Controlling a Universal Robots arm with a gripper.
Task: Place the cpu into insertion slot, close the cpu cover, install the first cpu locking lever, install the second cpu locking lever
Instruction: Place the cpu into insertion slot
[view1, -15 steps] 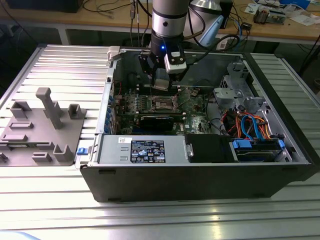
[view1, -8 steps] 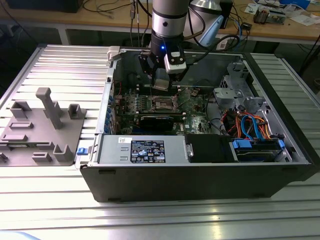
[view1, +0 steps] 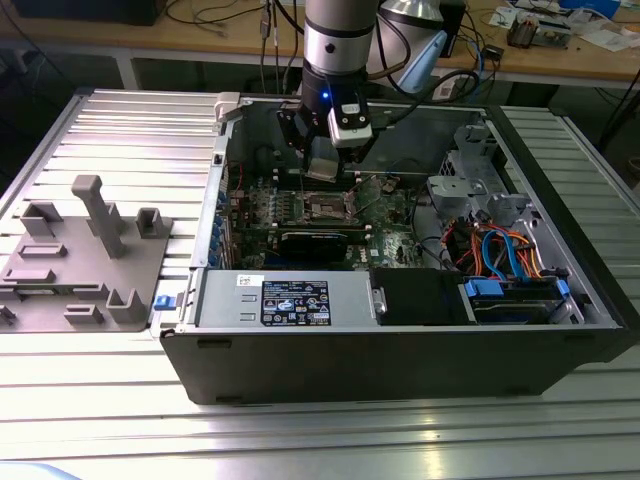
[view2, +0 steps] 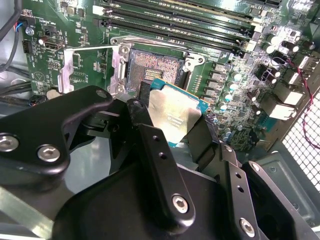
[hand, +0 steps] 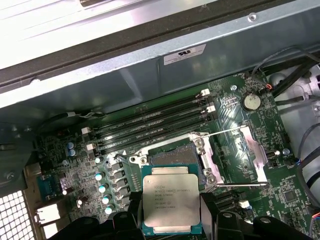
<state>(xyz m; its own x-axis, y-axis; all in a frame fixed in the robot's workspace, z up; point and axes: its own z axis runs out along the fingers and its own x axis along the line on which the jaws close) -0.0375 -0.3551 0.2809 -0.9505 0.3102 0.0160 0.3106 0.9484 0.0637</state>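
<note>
My black gripper (hand: 171, 216) pinches the small flat silver-grey square cpu (hand: 170, 197) by opposite edges, sparing its underside, near the shiny-rimmed insertion slot (hand: 175, 155) mid green board (hand: 260, 125); the thin silver cpu cover (hand: 252, 150) lies swung clear.

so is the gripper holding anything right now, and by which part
Yes. The gripper holds the cpu, pinched by two opposite side edges with its silver top showing, close by the empty insertion slot.

Silver cpu (hand: 171, 202) hangs near the open insertion slot (hand: 175, 156).
</note>
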